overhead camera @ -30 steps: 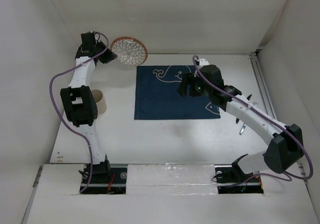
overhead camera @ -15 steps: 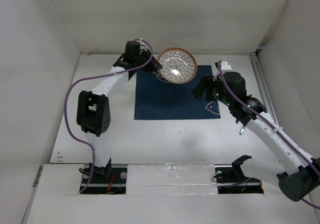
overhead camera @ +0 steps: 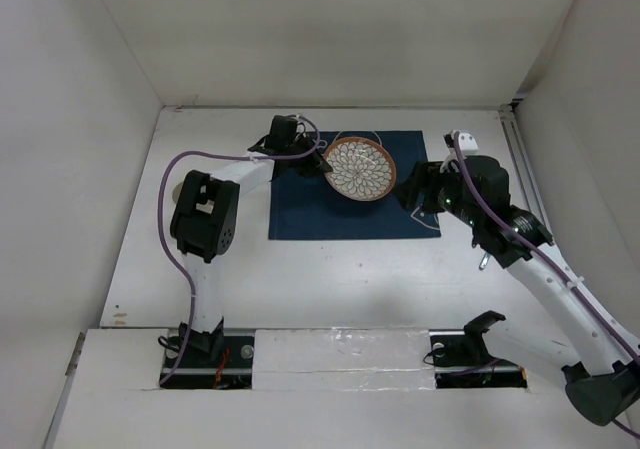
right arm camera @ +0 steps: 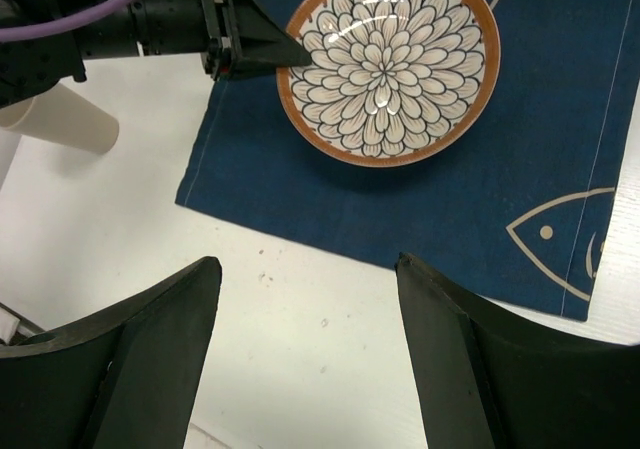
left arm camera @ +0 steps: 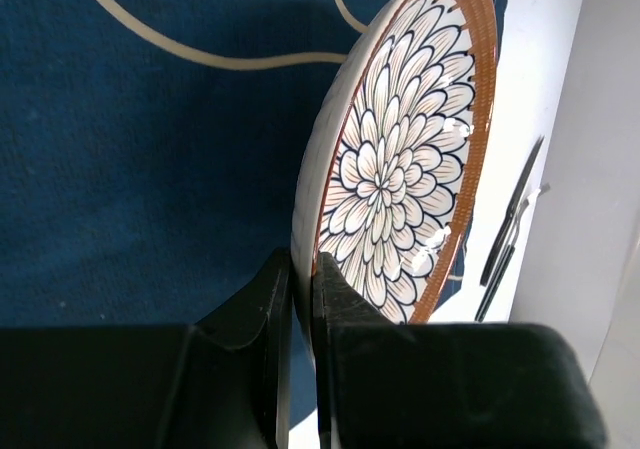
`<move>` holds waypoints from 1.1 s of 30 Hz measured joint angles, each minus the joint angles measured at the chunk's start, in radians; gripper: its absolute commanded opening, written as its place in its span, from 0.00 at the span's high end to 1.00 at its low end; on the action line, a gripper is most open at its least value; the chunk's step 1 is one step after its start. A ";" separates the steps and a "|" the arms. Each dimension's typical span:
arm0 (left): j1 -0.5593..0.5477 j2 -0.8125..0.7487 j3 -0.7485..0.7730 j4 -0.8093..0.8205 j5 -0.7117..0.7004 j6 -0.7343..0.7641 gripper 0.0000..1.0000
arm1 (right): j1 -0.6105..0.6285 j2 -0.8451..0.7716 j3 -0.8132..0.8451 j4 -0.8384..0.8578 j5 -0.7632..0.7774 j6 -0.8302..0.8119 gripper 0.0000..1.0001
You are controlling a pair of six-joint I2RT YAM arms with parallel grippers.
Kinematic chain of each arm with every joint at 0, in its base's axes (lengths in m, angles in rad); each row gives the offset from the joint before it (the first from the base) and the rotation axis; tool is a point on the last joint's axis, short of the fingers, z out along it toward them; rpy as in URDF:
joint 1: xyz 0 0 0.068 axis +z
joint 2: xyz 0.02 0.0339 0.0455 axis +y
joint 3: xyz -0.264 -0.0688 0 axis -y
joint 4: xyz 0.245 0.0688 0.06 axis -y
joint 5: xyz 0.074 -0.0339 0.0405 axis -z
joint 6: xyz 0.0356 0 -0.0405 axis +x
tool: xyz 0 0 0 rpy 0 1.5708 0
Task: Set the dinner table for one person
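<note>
A round plate (overhead camera: pixel 360 167) with a brown rim and a petal pattern lies flat over the navy placemat (overhead camera: pixel 300 214) on the white dinner table (overhead camera: pixel 350 279). My left gripper (overhead camera: pixel 322 161) is shut on the plate's left rim; in the left wrist view its fingers (left arm camera: pixel 340 294) pinch the edge of the plate (left arm camera: pixel 400 159). I cannot tell whether the plate rests on the cloth. My right gripper (right arm camera: pixel 310 269) is open and empty above the placemat's near right edge, and sees the plate (right arm camera: pixel 388 64) and the left gripper (right arm camera: pixel 250 44).
A beige cup (right arm camera: pixel 60 119) stands on the table left of the placemat (right arm camera: pixel 450 209). Dark cutlery (left arm camera: pixel 510 234) lies on the table to the right of the placemat, partly hidden under the right arm in the top view (overhead camera: pixel 484 261). White walls enclose the table.
My left gripper has carried the plate from the far left corner over to the placemat and lowered it flat. My right arm has drawn back toward the placemat's right edge.
</note>
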 measured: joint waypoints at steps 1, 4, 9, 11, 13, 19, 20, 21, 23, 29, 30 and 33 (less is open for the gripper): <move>0.002 0.003 -0.002 0.010 0.001 -0.002 1.00 | 0.000 0.003 -0.001 -0.003 0.000 -0.001 0.23; 0.005 0.012 -0.002 0.041 0.003 -0.005 1.00 | 0.000 0.017 -0.001 -0.003 -0.001 -0.004 0.23; 0.004 0.023 -0.003 0.077 0.025 -0.014 1.00 | 0.000 0.023 -0.001 -0.003 -0.001 -0.005 0.23; 0.004 0.034 -0.003 0.090 0.034 -0.017 1.00 | 0.000 0.023 -0.001 -0.003 -0.001 -0.007 0.23; 0.004 0.043 -0.005 0.095 0.036 -0.021 1.00 | 0.000 0.023 -0.001 -0.003 -0.001 -0.007 0.23; 0.002 0.046 -0.029 0.082 0.027 -0.029 0.80 | 0.000 0.023 -0.001 -0.003 -0.008 -0.008 0.23; 0.002 0.046 -0.029 0.085 0.029 -0.031 0.73 | 0.000 0.023 -0.001 -0.003 -0.008 -0.007 0.23; 0.002 0.046 -0.029 0.088 0.027 -0.035 0.65 | 0.000 0.023 -0.001 -0.003 -0.010 -0.008 0.23; 0.002 0.044 -0.029 0.097 0.024 -0.035 0.39 | 0.000 0.024 -0.001 -0.003 -0.013 -0.008 0.23; 0.002 0.010 -0.030 0.066 -0.025 -0.027 0.00 | 0.000 0.035 -0.001 0.000 -0.027 -0.008 0.23; 0.002 -0.010 -0.031 0.053 -0.039 -0.026 0.00 | 0.000 0.040 -0.001 0.002 -0.030 -0.008 0.23; 0.001 -0.100 -0.032 0.007 -0.098 -0.016 0.00 | 0.000 0.053 -0.001 0.006 -0.039 -0.008 0.23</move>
